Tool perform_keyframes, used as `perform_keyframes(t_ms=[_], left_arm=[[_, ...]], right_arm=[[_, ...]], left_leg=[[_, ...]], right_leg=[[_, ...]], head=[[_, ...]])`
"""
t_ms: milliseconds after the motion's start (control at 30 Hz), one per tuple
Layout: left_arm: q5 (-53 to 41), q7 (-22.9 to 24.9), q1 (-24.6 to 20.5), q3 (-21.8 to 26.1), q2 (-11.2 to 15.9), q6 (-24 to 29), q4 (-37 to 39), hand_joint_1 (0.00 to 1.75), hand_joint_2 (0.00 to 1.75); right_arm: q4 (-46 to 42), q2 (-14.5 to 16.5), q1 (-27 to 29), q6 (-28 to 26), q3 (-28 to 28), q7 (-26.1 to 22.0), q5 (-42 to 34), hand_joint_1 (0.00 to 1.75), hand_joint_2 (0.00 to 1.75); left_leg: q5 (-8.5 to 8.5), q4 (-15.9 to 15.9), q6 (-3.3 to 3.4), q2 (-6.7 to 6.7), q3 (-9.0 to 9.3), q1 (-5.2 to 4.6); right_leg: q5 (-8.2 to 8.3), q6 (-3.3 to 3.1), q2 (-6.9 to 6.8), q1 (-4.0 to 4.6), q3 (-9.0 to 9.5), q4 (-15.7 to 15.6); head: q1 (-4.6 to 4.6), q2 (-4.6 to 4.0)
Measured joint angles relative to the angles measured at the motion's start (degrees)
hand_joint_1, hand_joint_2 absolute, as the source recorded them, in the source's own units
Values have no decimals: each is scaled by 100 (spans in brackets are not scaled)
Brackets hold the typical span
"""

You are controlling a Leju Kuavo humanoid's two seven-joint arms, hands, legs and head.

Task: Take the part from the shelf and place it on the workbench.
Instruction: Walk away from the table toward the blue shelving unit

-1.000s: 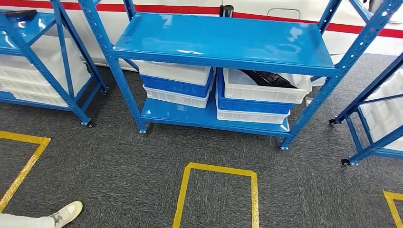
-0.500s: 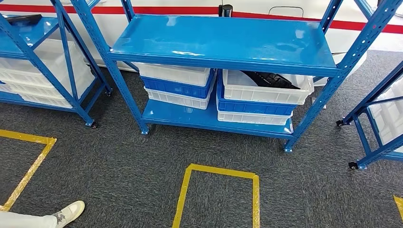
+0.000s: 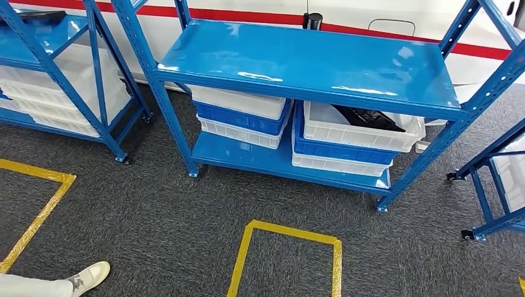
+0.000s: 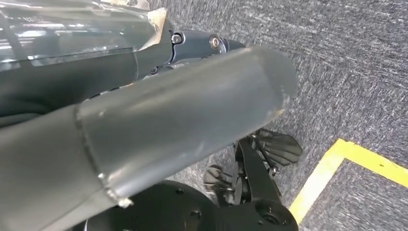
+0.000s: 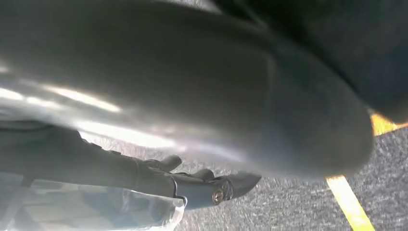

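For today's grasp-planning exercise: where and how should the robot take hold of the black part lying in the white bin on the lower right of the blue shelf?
Grip the exposed upper end of the black part, which slants above the white plastic bin's rim. Come from the front, reaching low under the blue metal shelf top, which likely blocks a straight-down reach. Its hidden portion cannot be judged.

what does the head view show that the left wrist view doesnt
Head view alone: the blue shelf, stacked white and blue bins on its lower level, a black part lying in the top right bin, a second shelf beside it, and a person's white shoe.

Left wrist view alone: the left robot hand close up, hanging over the floor.

Both: grey carpet with yellow tape lines.
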Motion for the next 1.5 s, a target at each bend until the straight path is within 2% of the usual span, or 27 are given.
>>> perform_keyframes(t_ms=[33, 67, 100, 200, 267, 333, 400, 433, 467, 500, 567, 633, 700, 767, 833, 900, 933, 967, 1000, 1033, 1067, 1100, 1133, 1167, 1233, 1300, 1500], left_arm=[[2, 1, 4, 1, -6, 1, 0, 0, 0], [3, 4, 6, 2, -9, 5, 0, 0, 0], [4, 11, 5, 4, -10, 11, 0, 0, 0], [5, 115, 0, 18, -5, 122, 0, 0, 0], [7, 280, -8, 28, -6, 282, 0, 0, 0], [18, 435, -13, 39, -10, 399, 0, 0, 87], [45, 545, -10, 69, -11, 450, 0, 0, 175], [61, 593, -3, 86, -9, 467, 0, 0, 175], [74, 633, 4, 101, -8, 482, 0, 0, 175], [87, 666, 10, 111, -6, 495, 0, 0, 175], [106, 709, 14, 131, 1, 516, 0, 0, 175], [117, 755, -4, 148, 8, 546, 0, 0, 175], [130, 826, -18, 165, 10, 600, 0, 0, 175], [144, 883, -3, 183, 3, 637, 0, 0, 175], [170, 943, 6, 195, 6, 673, -10, 0, 175], [183, 995, 3, 203, 23, 681, -63, 0, 175], [169, 1008, 3, 207, 31, 656, -106, 0, 131], [146, 1008, 3, 210, 39, 618, -163, 0, 87], [112, 1005, 1, 213, 49, 570, -226, 0, 44], [73, 1001, -2, 215, 57, 518, -293, 0, 0], [33, 995, -7, 217, 70, 463, -366, 0, 0], [-9, 987, -14, 219, 84, 409, -431, 0, 0], [-50, 979, -18, 220, 104, 358, -488, 0, 0], [-89, 969, -19, 221, 129, 307, -537, 0, 0], [-173, 941, -3, 221, 173, 205, -610, 0, 0], [-259, 915, 43, 220, 206, 92, -661, 0, 0], [-525, 861, 287, 220, 314, -250, -805, 0, 0]], right_arm=[[0, -7, 3, 1, 0, 0, 3, 0, 0], [3, -10, 8, 4, 0, 0, 8, 0, 0], [5, -14, 11, 7, 0, 0, 13, 0, 0], [11, -12, 7, 13, 0, 1, 26, 0, 0], [11, -9, 5, 11, 0, 7, 32, 0, 0], [11, -11, 5, -8, 0, 13, 39, 0, 0], [11, -16, 2, -43, 0, 29, 43, 0, 0], [11, -20, 1, -60, 0, 55, 40, 0, 0], [11, -25, 3, -73, -1, 82, 34, 0, 44], [11, -30, 6, -82, -1, 105, 28, 0, 87], [11, -35, 8, -90, -2, 117, 21, 0, 175], [11, -37, -2, -99, -2, 114, 14, 0, 175], [11, -39, -8, -109, -2, 119, 3, 0, 175], [9, -51, -6, -112, -3, 128, -11, 0, 175], [8, -73, 15, -92, -3, 137, -98, 0, 175], [8, -106, 77, -33, 0, 138, -335, 0, 87], [9, -125, 127, -2, 3, 132, -496, 0, 44], [11, -142, 190, 30, 10, 123, -676, 0, 0], [15, -156, 256, 58, 22, 113, -856, 0, 0], [21, -172, 325, 85, 39, 99, -1041, 0, 0], [27, -185, 392, 111, 58, 84, -1225, 0, 0], [32, -195, 452, 135, 78, 64, -1404, 0, 0], [36, -202, 502, 160, 95, 40, -1579, 0, 0], [38, -208, 540, 186, 113, 16, -1767, 0, 0], [31, -229, 593, 240, 157, -31, -2157, 0, 0], [0, -260, 630, 295, 215, -84, -2562, 0, 0], [-198, -343, 689, 468, 393, -243, -3756, 0, 0]], left_leg=[[-50, 12, -37, -17, 48, 13], [-113, 35, -82, -31, 80, 12], [-169, 58, -124, -41, 98, 6], [-251, 92, -192, -51, 122, 4], [-339, 205, -228, -21, 95, 33], [-607, 730, -282, 34, -170, 46], [-897, 1521, -315, 64, -638, 49], [-926, 1771, -315, 69, -817, 49], [-836, 1817, -302, 72, -897, 48], [-638, 1629, -275, 73, -861, 46], [-168, 868, -186, 81, -572, 29], [5, 338, -121, 95, -356, -8], [-25, 240, -97, 92, -322, -45], [16, 131, -60, 83, -223, -24], [65, 19, -11, 93, -109, 6], [60, 9, 20, 93, -90, -7], [50, 11, 21, 82, -85, -11], [39, 14, 18, 66, -77, -13], [26, 18, 8, 48, -62, -11], [8, 25, -11, 30, -41, -7], [-16, 36, -38, 18, -22, -8], [-50, 54, -73, 11, -6, -19], [-80, 72, -104, 10, 3, -32], [-105, 89, -101, 14, 5, -45], [-120, 105, -29, 20, 8, -54], [-117, 100, 37, 22, 14, -49], [-114, 63, 25, 23, 34, -32]], right_leg=[[239, 86, 0, -33, 120, -391], [435, 134, 3, -45, 241, -752], [562, 125, 7, -53, 346, -1008], [607, -36, 22, -42, 447, -1143], [587, -100, 25, -50, 474, -1147], [555, -170, 21, -58, 500, -1152], [524, -223, 16, -44, 511, -1152], [511, -240, 16, -35, 523, -1152], [497, -257, 17, -27, 543, -1152], [481, -268, 20, -20, 571, -1153], [447, -276, 28, -2, 619, -1158], [412, -240, 29, 29, 631, -1162], [392, -184, 20, 41, 625, -1186], [348, -138, 8, 53, 637, -1152], [132, -148, 13, 68, 487, -759], [-186, -176, 25, 51, 107, -26], [-274, -160, 26, 45, -51, 256], [-263, -120, 27, 37, -116, 340], [-151, -62, 26, 30, -61, 185], [27, 1, 26, 16, 93, -168], [217, 40, 25, -1, 276, -579], [371, 45, 26, -6, 432, -930], [470, 17, 29, -11, 536, -1147], [514, -26, 33, -12, 576, -1224], [539, -74, 43, -7, 598, -1234], [538, -81, 49, 5, 599, -1235], [522, -139, 49, 36, 599, -1234]], head=[[2, 0], [12, 0], [20, 0], [2, 0], [-14, 0], [-30, 0], [-39, 0], [-40, 0], [-40, 0], [-40, 0], [-38, 0], [-34, 0], [-34, 0], [-33, 0], [-16, 0], [3, 0], [7, 0], [8, 0], [9, 0], [9, 0], [11, 0], [13, 0], [13, 0], [10, 0], [-1, 0], [-6, 0], [-6, 0]])
